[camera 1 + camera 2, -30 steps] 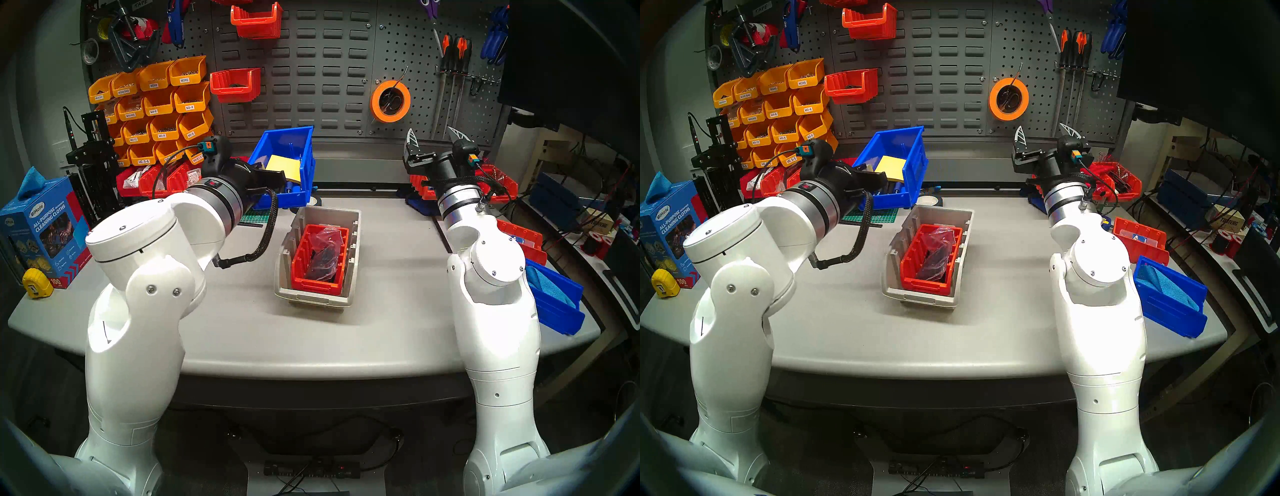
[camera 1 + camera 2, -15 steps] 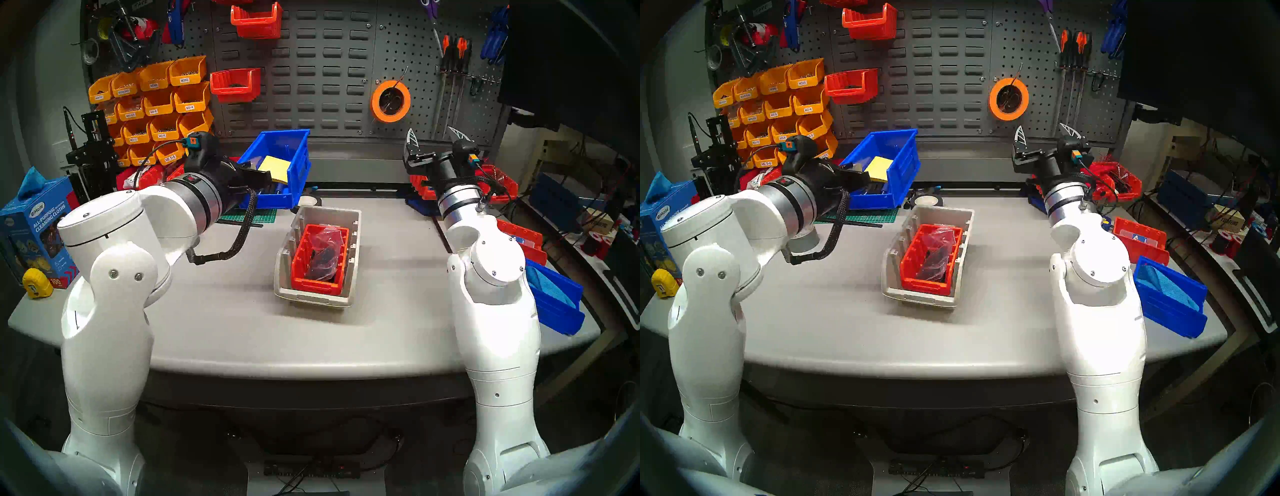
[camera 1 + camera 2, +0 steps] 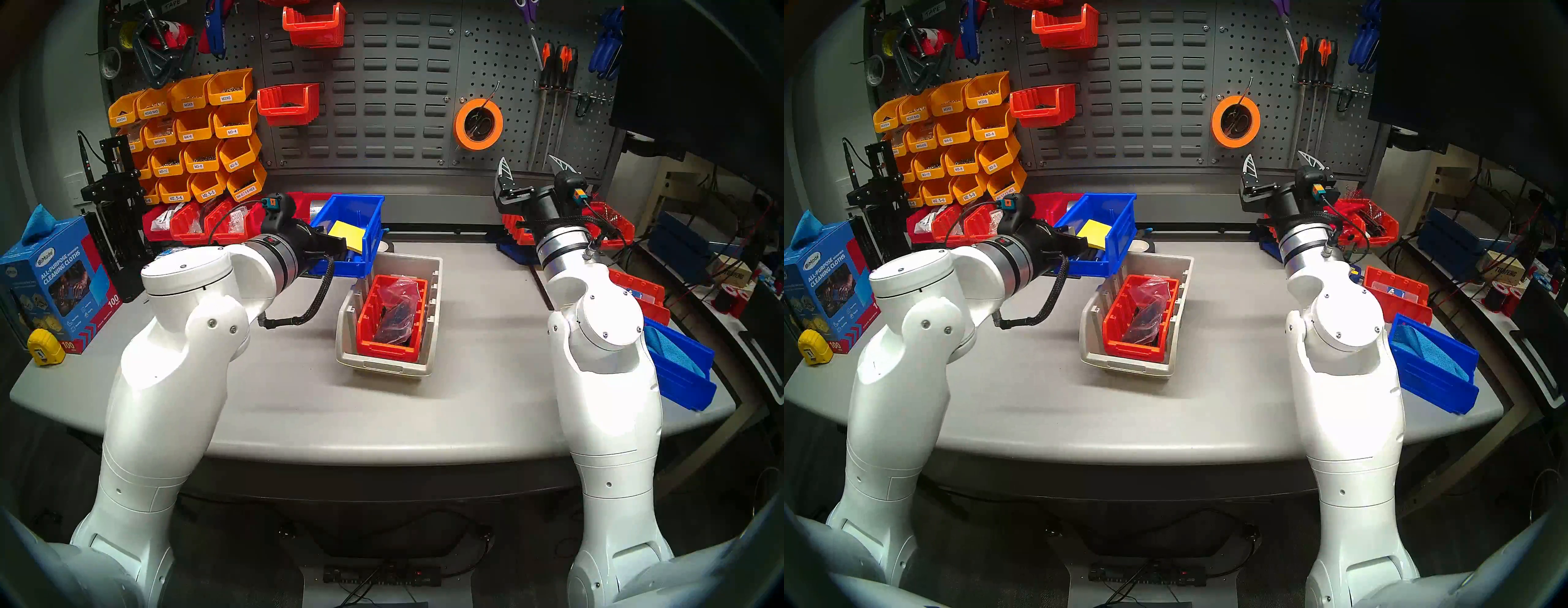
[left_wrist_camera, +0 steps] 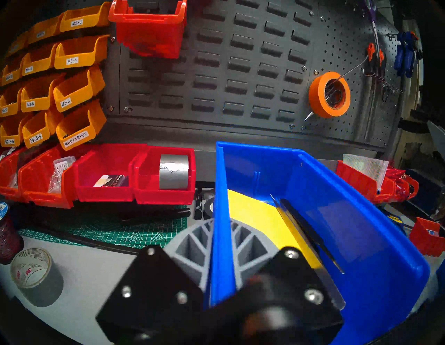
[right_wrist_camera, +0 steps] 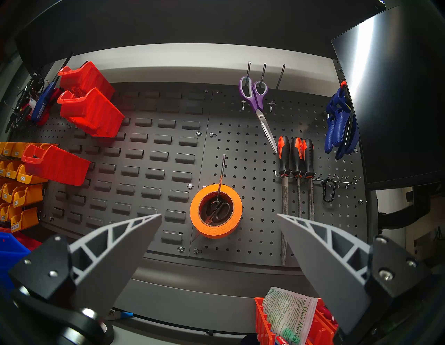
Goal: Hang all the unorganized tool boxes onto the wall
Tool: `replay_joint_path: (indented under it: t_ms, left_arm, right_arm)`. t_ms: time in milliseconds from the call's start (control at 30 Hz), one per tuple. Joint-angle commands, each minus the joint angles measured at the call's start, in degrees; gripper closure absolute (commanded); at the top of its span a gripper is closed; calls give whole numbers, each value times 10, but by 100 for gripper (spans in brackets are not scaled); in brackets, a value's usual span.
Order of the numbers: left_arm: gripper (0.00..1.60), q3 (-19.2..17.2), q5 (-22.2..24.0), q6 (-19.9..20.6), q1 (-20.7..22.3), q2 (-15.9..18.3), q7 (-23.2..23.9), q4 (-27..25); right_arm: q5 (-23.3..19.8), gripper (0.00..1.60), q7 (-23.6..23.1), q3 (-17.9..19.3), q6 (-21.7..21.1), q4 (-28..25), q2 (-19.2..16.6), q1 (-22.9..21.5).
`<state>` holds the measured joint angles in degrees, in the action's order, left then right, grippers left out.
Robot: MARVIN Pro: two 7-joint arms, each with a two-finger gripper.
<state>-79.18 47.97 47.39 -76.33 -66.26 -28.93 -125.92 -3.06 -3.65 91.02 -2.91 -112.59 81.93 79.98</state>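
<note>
Bins first, reading across with the louvred wall (image 3: 373, 85) as the marker: the small yellow-orange bins (image 3: 191, 136) hang off its left edge, three red-orange bins (image 3: 288, 104) already sit on its slots at upper left, and below its bottom rail the left gripper (image 4: 218, 262) is clamped on the near side wall of the blue bin (image 3: 352, 229), one finger inside and one outside, the yellow card (image 3: 345, 233) lying in it. That bin hangs low, under the wall's foot and just above the far end of the beige bin (image 3: 388, 314), which stands on the table (image 3: 297, 403) out in front of the wall with a red-orange bin (image 3: 390, 318) nested in it. Further right, the right gripper (image 5: 219, 216) stands spread and empty, aimed at the orange tape roll (image 3: 478, 124) on the pegboard beside the wall. To hang the blue bin well, I'd say it must rise square to the wall, back rim level, come in just above a free row of slots right of the hung red ones, then settle down so the lip catches; a one-sided pinch like this invites tilt, so slow and level. Compared with a second ago the bin has dropped and shifted, then tipped up in front of the wall's lowest slots, now below them; the right arm has not stirred.
</note>
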Motion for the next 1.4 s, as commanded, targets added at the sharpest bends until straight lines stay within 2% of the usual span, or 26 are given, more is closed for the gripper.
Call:
replay_joint_path:
  t_ms: [0, 533, 1000, 1367]
  left_arm:
    - [160, -4, -17, -30, 47, 0, 6, 17]
    - [160, 4, -4, -43, 83, -49, 8, 78]
    - [160, 27, -34, -77, 113, -43, 23, 155]
    - [160, 43, -44, -93, 132, -51, 48, 186]
  right_arm:
    - [0, 0, 0, 0, 1, -7, 0, -2]
    - [0, 0, 0, 0, 1, -8, 0, -2]
    - [0, 0, 0, 0, 1, -8, 0, -2]
    - [0, 0, 0, 0, 1, -8, 0, -2]
